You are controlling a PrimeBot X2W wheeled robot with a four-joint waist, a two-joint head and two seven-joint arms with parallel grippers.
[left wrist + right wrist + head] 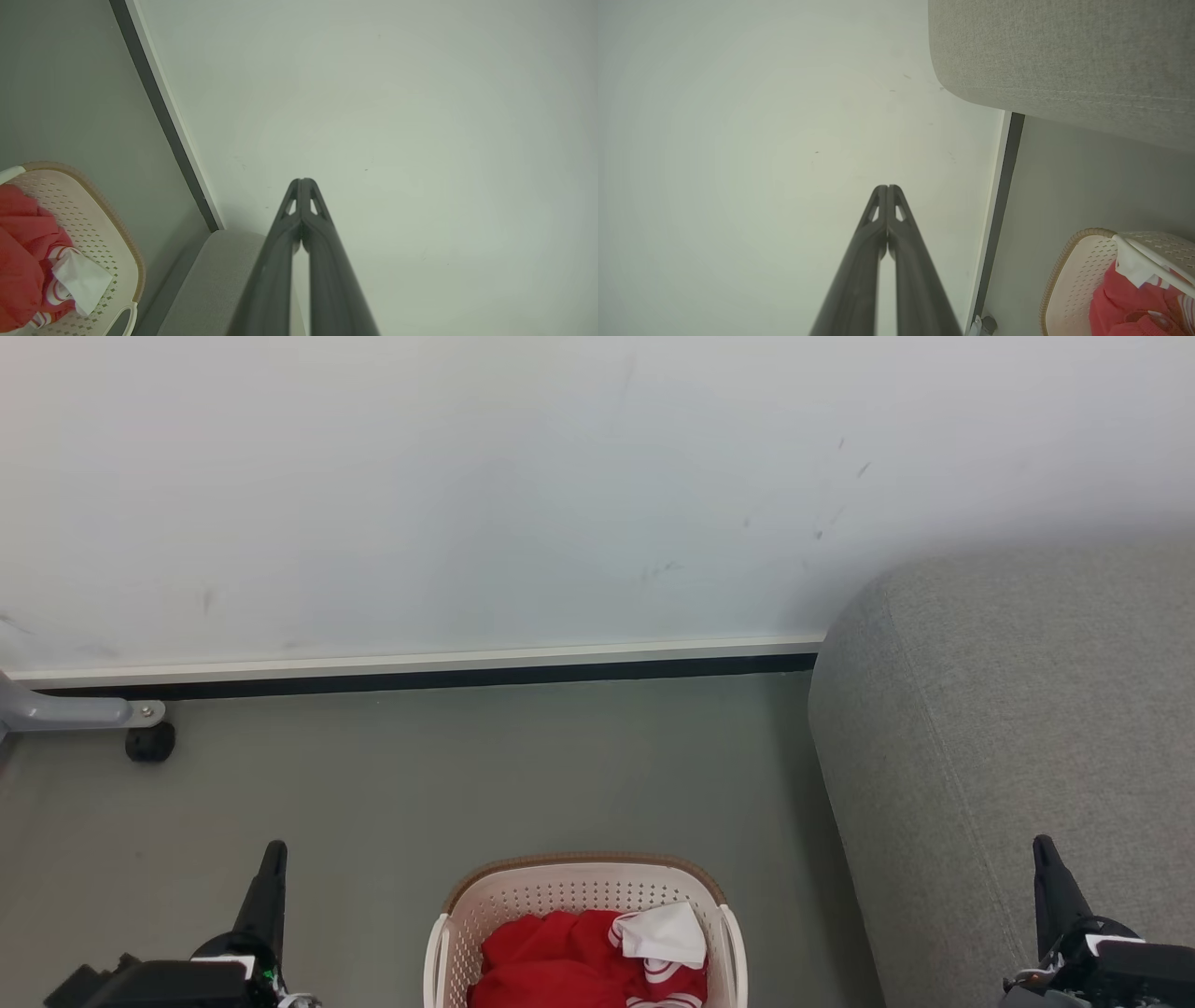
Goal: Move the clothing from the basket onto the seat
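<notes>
1. The step in hand is judged to be the first reach. The soft red fabric clothing [551, 961], with white stripes and a white panel, is heaped inside the small cream-white perforated plastic basket [560, 894] with a brown rim. The basket stands on the grey floor [467, 775].
2. The large light-grey upholstered seat [1027, 728] rises to the right of the basket, near it but apart, with a strip of floor between. No garment is seen on it.
3. The left tool [273, 855], made of two long dark fingers, is held to the left of the basket and apart from it. The right tool [1044, 849] is held to the right of the basket, in front of the seat's edge. Both are pointed at the pale wall [467, 476] beyond the basket.
4. Both tools are closed, with their fingertips pressed together. Nothing is held or touched by either.
5. A tool should be opened wide before it is lowered into the basket.
6. The top of the red heap is best taken at a thick fold, clear of the rim, rather than by the loose white panel alone.
7. A straight lift is advised until the fabric hangs free of the rim. The light basket could otherwise be dragged or tipped, it is judged.
8. The garment should then be carried to the right of the basket and released well onto the seat.
</notes>
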